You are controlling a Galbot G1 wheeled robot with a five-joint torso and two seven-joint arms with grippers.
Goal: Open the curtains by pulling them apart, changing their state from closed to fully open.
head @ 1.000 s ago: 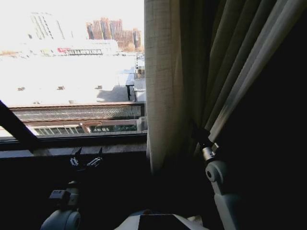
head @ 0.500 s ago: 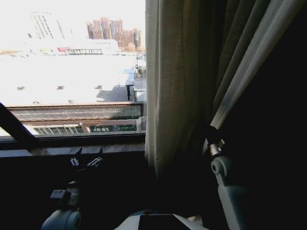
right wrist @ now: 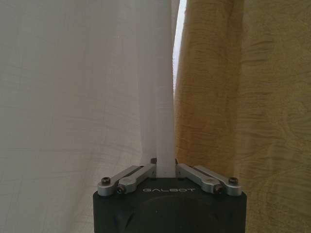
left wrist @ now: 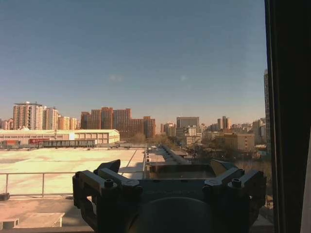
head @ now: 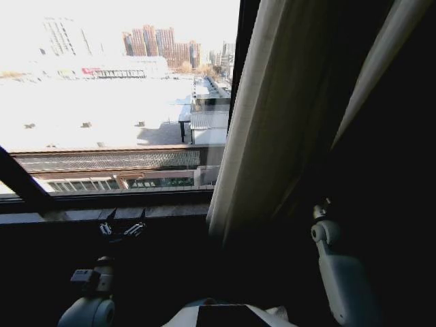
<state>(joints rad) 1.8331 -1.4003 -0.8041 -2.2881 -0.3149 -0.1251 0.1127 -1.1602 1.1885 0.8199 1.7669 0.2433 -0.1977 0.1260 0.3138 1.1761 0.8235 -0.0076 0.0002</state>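
A sheer off-white curtain (head: pixel 272 129) hangs bunched at the right of the window, its lower edge slanting toward my right arm. My right gripper (head: pixel 319 206) sits low in the curtain's dark folds. In the right wrist view that gripper (right wrist: pixel 165 167) is shut on a narrow white pleat of the curtain (right wrist: pixel 87 97). My left gripper (head: pixel 122 229) rests low by the window sill, apart from the fabric. Seen from the left wrist, it (left wrist: pixel 165 170) is open, nothing between its fingers, pointing out through the glass.
A dark upright window frame bar (head: pixel 240 61) stands just left of the curtain's edge. A dark diagonal bar (head: pixel 24 180) crosses the lower left, above the sill (head: pixel 102 212). A heavier yellowish drape (right wrist: pixel 243 97) hangs beside the sheer fabric.
My right arm has moved to the right with the curtain pleat in its grip. The curtain's edge followed, uncovering more glass and the upright frame bar. The left arm stayed still.
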